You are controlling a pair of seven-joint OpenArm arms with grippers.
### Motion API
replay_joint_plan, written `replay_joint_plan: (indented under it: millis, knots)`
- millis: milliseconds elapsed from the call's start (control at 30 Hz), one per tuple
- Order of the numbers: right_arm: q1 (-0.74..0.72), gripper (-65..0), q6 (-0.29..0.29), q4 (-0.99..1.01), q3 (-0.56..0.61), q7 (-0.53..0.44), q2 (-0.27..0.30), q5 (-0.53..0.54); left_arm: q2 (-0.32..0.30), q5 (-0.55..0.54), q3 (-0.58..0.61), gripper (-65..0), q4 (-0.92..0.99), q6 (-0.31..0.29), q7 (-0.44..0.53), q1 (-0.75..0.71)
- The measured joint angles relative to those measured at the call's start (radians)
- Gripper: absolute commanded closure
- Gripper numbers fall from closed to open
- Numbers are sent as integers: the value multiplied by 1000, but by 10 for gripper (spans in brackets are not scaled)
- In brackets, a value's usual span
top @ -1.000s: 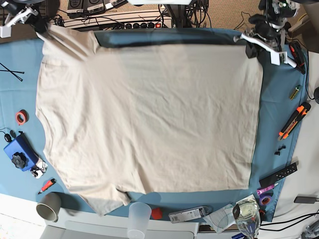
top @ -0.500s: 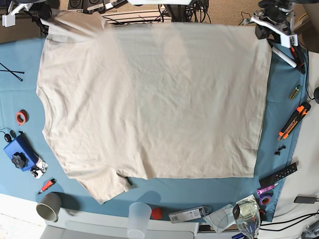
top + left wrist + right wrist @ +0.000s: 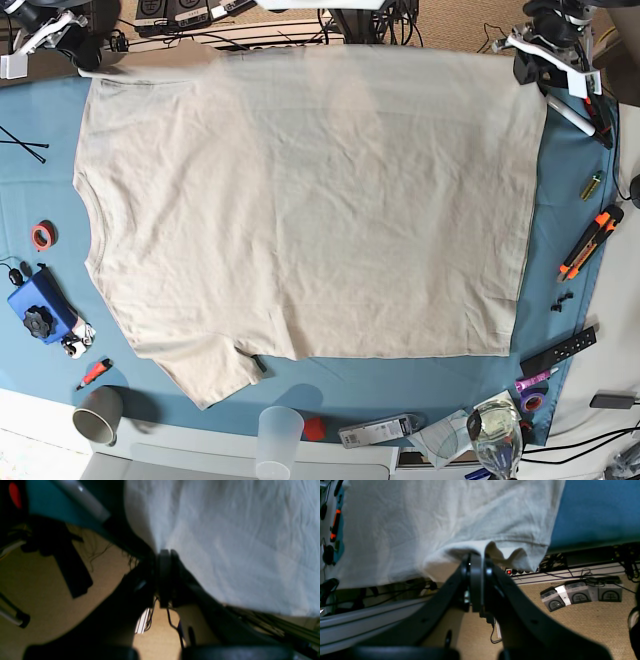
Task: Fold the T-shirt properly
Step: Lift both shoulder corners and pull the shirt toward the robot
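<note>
The beige T-shirt [image 3: 300,200] lies spread over the blue tablecloth [image 3: 45,160], its far edge pulled past the table's back edge. My left gripper [image 3: 528,62] at the back right is shut on the shirt's far right corner; the left wrist view shows the closed jaws pinching the cloth [image 3: 225,530] at the gripper [image 3: 163,555]. My right gripper [image 3: 85,58] at the back left is shut on the far left sleeve; in the right wrist view the gripper [image 3: 477,555] clamps the sleeve hem of the shirt [image 3: 432,525]. One sleeve [image 3: 205,375] points toward the front edge.
On the left lie a red tape roll [image 3: 42,236], a blue box [image 3: 38,305] and black cable ties [image 3: 22,143]. An orange cutter [image 3: 590,243] and black remote [image 3: 558,352] lie right. Cups [image 3: 279,438] and a glass [image 3: 497,432] stand along the front edge.
Both grippers have pulled the shirt's far edge back over the table's rear edge, covering the strip of blue cloth seen a second ago. Little moved in the last half second.
</note>
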State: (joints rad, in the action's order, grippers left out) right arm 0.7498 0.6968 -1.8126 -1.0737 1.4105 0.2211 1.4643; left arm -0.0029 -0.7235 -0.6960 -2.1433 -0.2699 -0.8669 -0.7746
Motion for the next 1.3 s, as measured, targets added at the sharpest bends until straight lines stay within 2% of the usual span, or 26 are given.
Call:
replay_joint_plan:
  millis: [300, 533, 667, 1067, 1133, 1300]
  knots:
    - [-79, 0, 0, 0, 6, 2, 0, -71, 0, 27, 0, 0, 0, 11, 3, 42]
    - [-140, 0, 0, 0, 123, -39, 8, -192, 0, 43, 0, 0, 0, 11, 22, 66]
    - [-188, 0, 0, 0, 144, -65, 9, -251, 0, 47, 0, 0, 0, 11, 22, 87]
    - [-206, 0, 0, 0, 145, -77, 9, -218, 0, 68, 1, 0, 0, 11, 23, 88]
    - [-206, 0, 0, 0, 145, -89, 9, -217, 0, 68, 1, 0, 0, 41, 22, 88]
    - [-206, 0, 0, -23, 145, -109, 8, -217, 0, 83, 1, 0, 0, 41, 23, 88]
